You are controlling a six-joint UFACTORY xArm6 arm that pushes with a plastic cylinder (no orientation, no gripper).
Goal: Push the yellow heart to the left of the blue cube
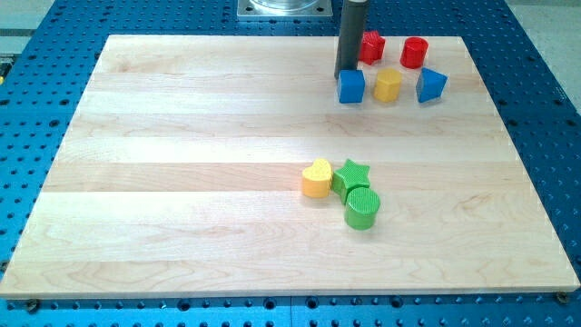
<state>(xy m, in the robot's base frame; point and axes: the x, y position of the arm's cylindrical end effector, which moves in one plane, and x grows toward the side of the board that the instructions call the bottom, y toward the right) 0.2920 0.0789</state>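
The yellow heart lies near the middle of the wooden board, touching the green star on its right. The blue cube stands near the view's top, right of centre. My tip is at the cube's top-left edge, touching or nearly touching it. The rod rises from there out of the view's top. The heart is well below the cube and slightly to its left.
A green cylinder sits just below the star. A yellow block and a blue wedge-like block stand right of the cube. A red block and a red cylinder stand above them. The board lies on a blue perforated table.
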